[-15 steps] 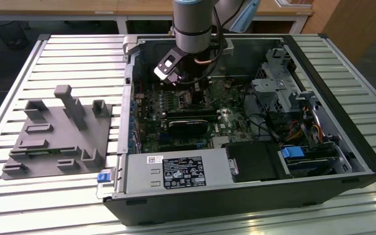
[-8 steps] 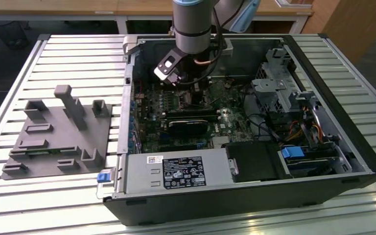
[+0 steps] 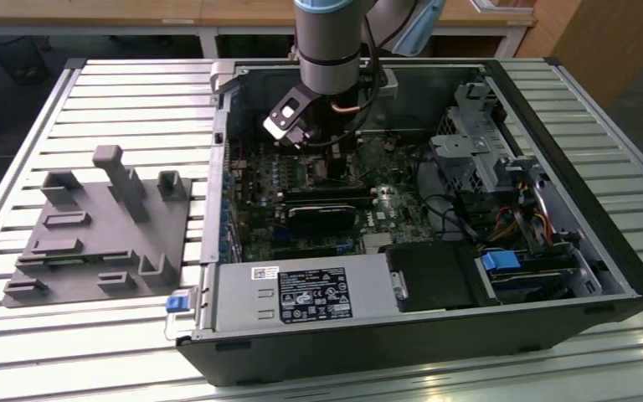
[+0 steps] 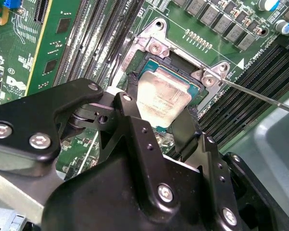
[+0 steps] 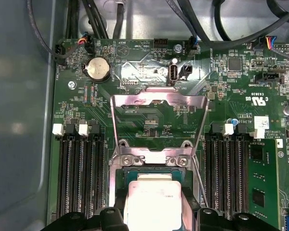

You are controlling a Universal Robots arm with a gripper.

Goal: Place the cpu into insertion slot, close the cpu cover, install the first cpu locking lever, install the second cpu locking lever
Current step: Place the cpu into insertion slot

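And here's the cpu [image 4: 164,96], silvery top with a pale edge, sitting right over the insertion slot [image 4: 153,45]. In both wrist views it lies inside the slot's silver frame, with a teal rim peeking out beside it, though whether it is fully seated I cannot tell. The gripper [image 4: 159,111] pinches it, black fingers [image 4: 129,115] pressed against two opposite edges of the chip. In the first wrist view the cpu [image 5: 151,199] shows between those same fingers, the gripper [image 5: 151,217] low over the insertion slot [image 5: 151,159]. The cpu cover [image 5: 156,100] is swung open, tilted up from its hinge side just beyond the chip, with green board showing through its big window. A thin locking lever [image 4: 260,96] juts out sideways from the slot's corner, free of any catch. Long black memory slots [image 5: 79,178] flank the socket on both sides, and a round coin battery [image 5: 98,68] sits farther out on the board. In the exterior view, the arm [image 3: 331,50] reaches down into the open computer case [image 3: 411,339], which lies on the slatted table [image 3: 131,92], with a grey fixture block [image 3: 98,226] on the exterior view's left.
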